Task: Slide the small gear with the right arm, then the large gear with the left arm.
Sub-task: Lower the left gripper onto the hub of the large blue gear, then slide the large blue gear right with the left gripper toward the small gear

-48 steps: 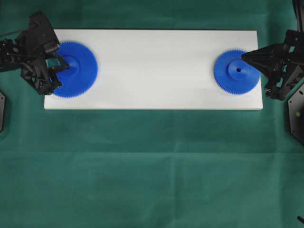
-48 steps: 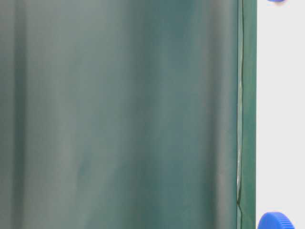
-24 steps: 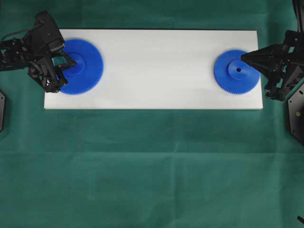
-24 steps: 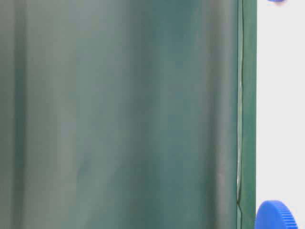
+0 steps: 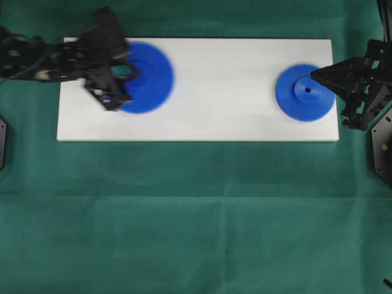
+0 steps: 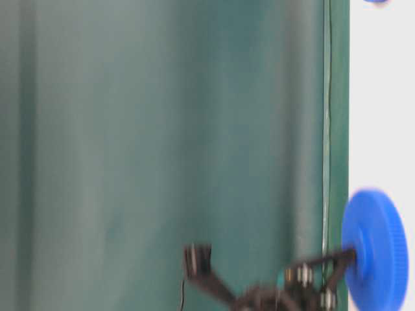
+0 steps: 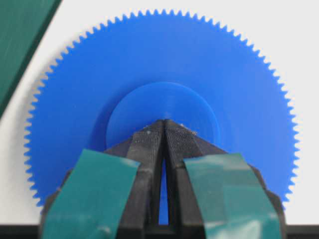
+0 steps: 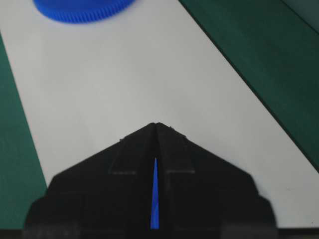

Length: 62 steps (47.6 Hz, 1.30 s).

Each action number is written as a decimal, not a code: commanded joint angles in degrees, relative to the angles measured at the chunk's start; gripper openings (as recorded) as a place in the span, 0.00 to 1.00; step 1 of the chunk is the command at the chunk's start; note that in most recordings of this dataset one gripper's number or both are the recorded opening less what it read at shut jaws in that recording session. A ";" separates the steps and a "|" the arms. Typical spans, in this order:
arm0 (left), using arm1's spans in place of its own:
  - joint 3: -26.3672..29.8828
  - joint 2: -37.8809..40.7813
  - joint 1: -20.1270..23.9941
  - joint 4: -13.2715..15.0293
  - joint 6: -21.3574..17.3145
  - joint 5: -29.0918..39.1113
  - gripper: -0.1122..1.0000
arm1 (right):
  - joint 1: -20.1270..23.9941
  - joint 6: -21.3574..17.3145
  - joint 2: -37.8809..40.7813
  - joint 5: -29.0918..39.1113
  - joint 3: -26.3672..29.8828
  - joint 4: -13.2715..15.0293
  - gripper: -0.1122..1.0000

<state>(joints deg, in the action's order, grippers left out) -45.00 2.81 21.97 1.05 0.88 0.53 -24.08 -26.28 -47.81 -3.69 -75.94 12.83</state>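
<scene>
Left end effector: fingers closed to a point, tip pressed on the hub of the large gear, blurred near the white board's left end; large-gear slide judged underway. Right end effector: closed, tip at the small gear near the right end; its slide seemingly done.

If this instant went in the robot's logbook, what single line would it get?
left gripper: shut, tips on large gear hub, near board's left end | right gripper: shut, over small gear

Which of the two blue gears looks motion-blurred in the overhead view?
The large gear, at the board's left end with the left end effector on its hub. The small gear shows crisp teeth.
</scene>
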 commanded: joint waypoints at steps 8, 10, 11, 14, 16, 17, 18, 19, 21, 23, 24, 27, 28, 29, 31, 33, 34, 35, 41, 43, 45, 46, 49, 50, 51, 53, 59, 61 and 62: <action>18.19 13.71 -5.01 -0.09 -0.18 3.43 0.10 | 0.18 0.09 0.18 -0.53 0.44 0.09 0.55; 21.53 15.64 -5.71 -0.09 -0.26 5.01 0.10 | 0.18 0.18 0.18 -0.53 0.35 0.09 0.55; 24.08 17.14 -6.15 -0.09 -0.26 6.33 0.10 | 0.18 0.18 0.18 -0.53 0.44 0.09 0.55; 29.18 19.69 -6.94 -0.09 -0.26 9.14 0.10 | 0.26 0.18 0.00 -0.53 0.26 0.09 0.55; 32.26 21.27 -7.38 -0.18 -0.26 10.99 0.10 | 0.26 0.26 -0.09 -0.53 0.18 0.18 0.55; 33.66 21.88 -7.56 -0.18 -0.26 11.78 0.10 | 0.26 0.26 0.00 -0.53 0.18 0.26 0.55; 35.07 22.59 -7.73 -0.18 -0.26 12.57 0.10 | 0.26 0.26 0.00 -0.53 0.18 0.44 0.55; 37.18 23.47 -7.91 -0.26 -0.26 13.54 0.10 | 0.26 0.26 0.00 -0.53 0.18 0.53 0.55; 39.55 24.52 -8.17 -0.18 -0.26 14.41 0.10 | 0.26 0.26 -0.09 -0.53 0.00 0.79 0.55; 41.66 25.58 -8.44 -0.26 -0.26 15.38 0.10 | 0.26 0.26 -0.09 -0.53 0.00 1.05 0.55; 43.15 26.19 -8.61 -0.26 -0.26 16.00 0.10 | 0.26 0.26 -0.18 -0.53 0.00 1.14 0.55; 45.09 27.07 -8.96 -0.26 -0.26 16.96 0.10 | 0.26 0.09 -0.26 -0.53 -0.09 1.41 0.55; 45.79 27.42 -9.14 -0.26 -0.26 17.49 0.10 | 0.26 0.09 -0.26 -0.44 -0.09 1.41 0.55; 46.14 27.60 -9.14 -0.26 -0.26 17.75 0.10 | 0.18 0.09 -0.26 -0.53 -0.09 1.41 0.55; 46.67 27.86 -9.23 -0.26 -0.26 18.11 0.10 | 0.26 0.09 -0.44 -0.53 -0.26 1.41 0.55; 46.85 27.95 -9.32 -0.26 -0.26 18.37 0.10 | 0.26 0.09 -0.62 -0.53 -0.26 1.41 0.55; 46.85 27.95 -9.32 -0.26 -0.26 18.37 0.10 | 0.26 0.09 -0.70 -0.53 -0.35 1.41 0.55; 46.85 27.95 -9.23 -0.26 -0.18 18.46 0.10 | 0.26 0.09 -0.70 -0.53 -0.44 1.41 0.55; 46.49 27.95 -9.32 -0.26 -0.18 18.46 0.10 | 0.26 0.09 -1.14 -0.53 -0.70 1.41 0.55; 46.49 27.95 -9.23 -0.26 -0.18 18.46 0.10 | 0.26 0.09 -1.41 -0.53 -0.79 1.41 0.55; 46.32 27.95 -9.23 -0.26 -0.18 18.46 0.10 | 0.26 0.09 -1.58 -0.53 -0.79 1.41 0.55; 46.32 27.95 -9.23 -0.26 -0.18 18.46 0.10 | 0.26 0.09 -1.67 -0.53 -0.88 1.41 0.55; 46.23 27.95 -9.23 -0.26 -0.18 18.46 0.10 | 0.26 0.09 -2.02 -0.53 -0.88 1.49 0.55; 46.23 27.95 -9.23 -0.26 -0.18 18.46 0.10 | 0.26 0.09 -2.11 -0.53 -0.88 1.41 0.55; 46.23 27.95 -9.23 -0.26 -0.18 18.46 0.10 | 0.26 0.09 -2.20 -0.53 -0.88 1.49 0.55; 46.32 27.86 -9.23 -0.26 -0.18 18.46 0.10 | 0.26 0.09 -2.29 -0.53 -0.97 1.41 0.55; 46.23 27.86 -9.23 -0.26 -0.18 18.46 0.10 | 0.26 0.00 -2.37 -0.53 -1.14 1.41 0.55; 46.23 27.77 -9.23 -0.26 -0.18 18.54 0.10 | 0.26 0.00 -2.46 -0.53 -1.14 1.49 0.55; 46.23 27.77 -9.23 -0.26 -0.18 18.63 0.10 | 0.26 -0.09 -2.37 -0.53 -1.14 1.49 0.55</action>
<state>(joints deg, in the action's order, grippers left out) 1.23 31.03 13.54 0.79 0.70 18.37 -23.91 -26.19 -50.27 -3.60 -77.70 14.24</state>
